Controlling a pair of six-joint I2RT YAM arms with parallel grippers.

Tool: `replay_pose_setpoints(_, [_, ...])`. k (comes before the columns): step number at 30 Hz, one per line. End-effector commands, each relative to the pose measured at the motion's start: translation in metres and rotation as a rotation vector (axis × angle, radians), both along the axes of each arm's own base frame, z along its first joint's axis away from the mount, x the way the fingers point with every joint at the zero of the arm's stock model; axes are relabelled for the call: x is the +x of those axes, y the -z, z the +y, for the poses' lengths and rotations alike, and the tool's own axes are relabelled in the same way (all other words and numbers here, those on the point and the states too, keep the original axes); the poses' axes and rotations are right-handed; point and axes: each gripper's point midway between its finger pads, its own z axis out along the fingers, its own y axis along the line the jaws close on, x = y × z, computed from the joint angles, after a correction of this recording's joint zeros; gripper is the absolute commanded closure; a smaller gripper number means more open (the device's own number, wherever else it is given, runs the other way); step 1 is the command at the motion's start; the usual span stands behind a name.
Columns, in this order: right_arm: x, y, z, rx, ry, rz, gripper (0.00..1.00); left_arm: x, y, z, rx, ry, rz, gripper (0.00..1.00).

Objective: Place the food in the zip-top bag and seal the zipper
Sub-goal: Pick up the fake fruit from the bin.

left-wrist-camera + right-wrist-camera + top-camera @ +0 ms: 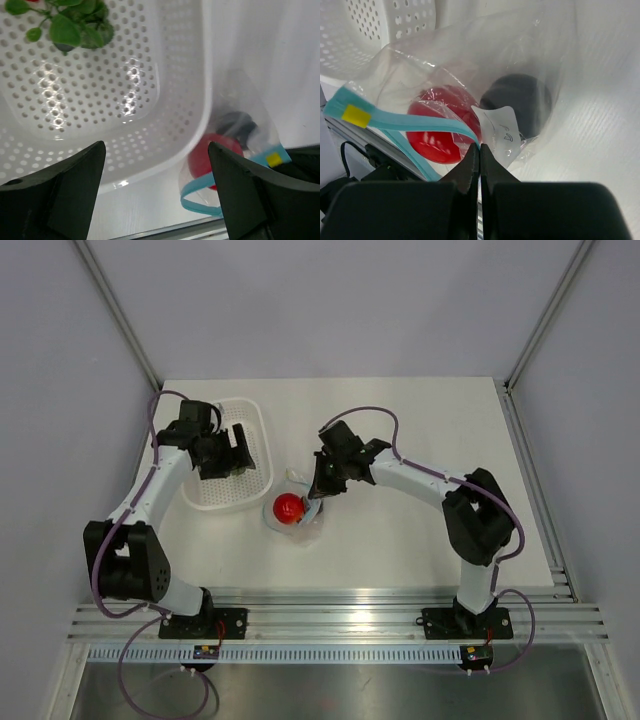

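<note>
1. Left gripper (156, 149) wide open, empty, over basket (165, 100); green leafy piece (70, 25) ahead of fingertips, inside basket.
2. Right gripper (480, 156) pinched shut on zip-top bag (470, 65) at zipper (405, 122); red piece (435, 131) inside.
3. Leaf nearer left gripper.

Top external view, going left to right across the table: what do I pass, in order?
white basket → red piece, lying inside the zip-top bag → right gripper, shut on that bag's edge.
</note>
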Motion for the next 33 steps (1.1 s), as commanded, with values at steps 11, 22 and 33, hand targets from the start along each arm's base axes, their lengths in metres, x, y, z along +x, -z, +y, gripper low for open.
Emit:
replay_pose_setpoints(11, [-0.002,-0.153,0.003,0.221,-0.055,-0.266,1.00,0.034,0.003,0.038,0.184,-0.135,-0.021,0.13])
replay_pose_setpoints(22, [0.002,-0.151,0.004,0.212,-0.049,-0.273,1.00,0.041,0.022,0.039,0.195,-0.145,0.015,0.11])
replay_pose_setpoints(33, [-0.001,-0.143,0.001,0.198,-0.049,-0.254,1.00,0.078,0.052,0.074,0.330,-0.306,0.042,0.24])
